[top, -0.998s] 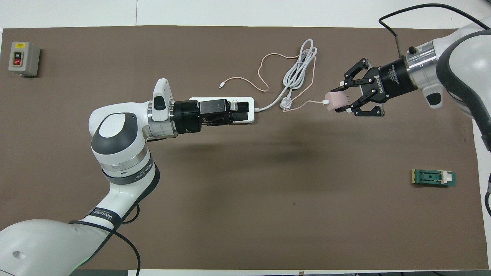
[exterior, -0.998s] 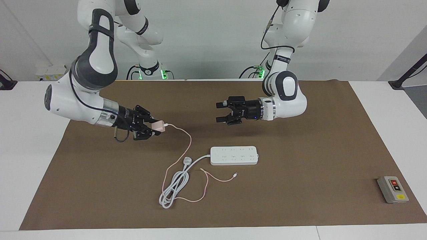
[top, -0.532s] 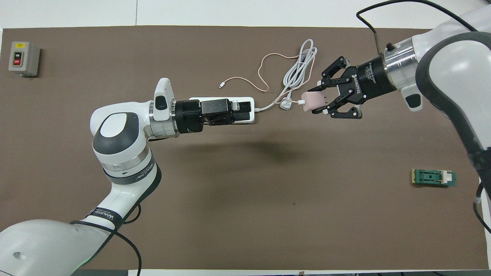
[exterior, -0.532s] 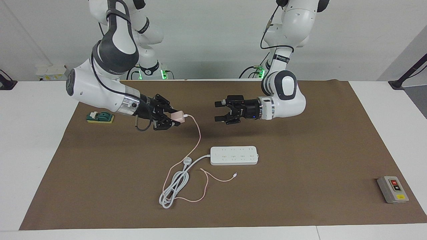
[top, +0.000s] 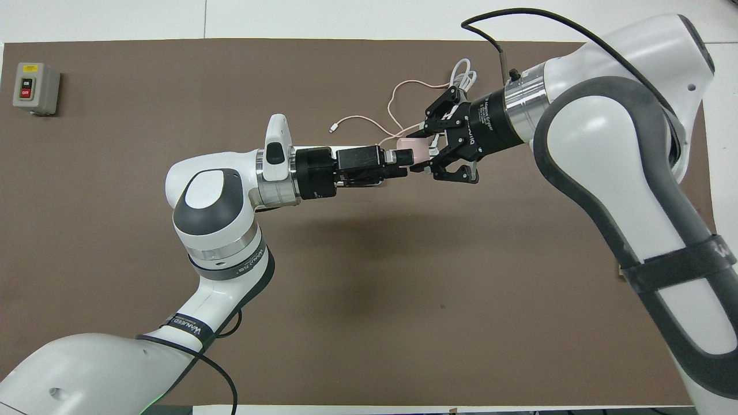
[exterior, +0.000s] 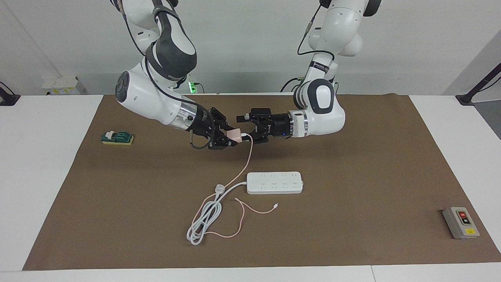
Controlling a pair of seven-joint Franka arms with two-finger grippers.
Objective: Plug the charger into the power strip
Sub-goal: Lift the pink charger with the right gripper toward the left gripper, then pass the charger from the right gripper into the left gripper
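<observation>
Charger (exterior: 235,135): pale pink cube, held in the air over the brown mat, above the part of the mat nearer to the robots than the power strip.
Cable (exterior: 242,170): thin and pink, it hung from the charger down to the mat, passed by the white plug (the three-pin one) and lay in loose curves beside the coiled white cord.
Right gripper (exterior: 228,137): closed on the charger, with the fingers on its sides; the arm came in from the right arm's end of the desk.
Left gripper (exterior: 247,127): raised over the mat, tip to tip with the right gripper; its fingers stood apart at the charger, and whether they touched it could not be told.
Power strip (exterior: 274,182): flat on the mat, free of both grippers, sockets upward; its thick white cord (exterior: 205,217) ran off in a coil.
Grey switch box (exterior: 460,222): at the left arm's end of the mat, well apart from the strip.
Green block (exterior: 117,137): on the brown mat at the right arm's end, near the mat edge.
</observation>
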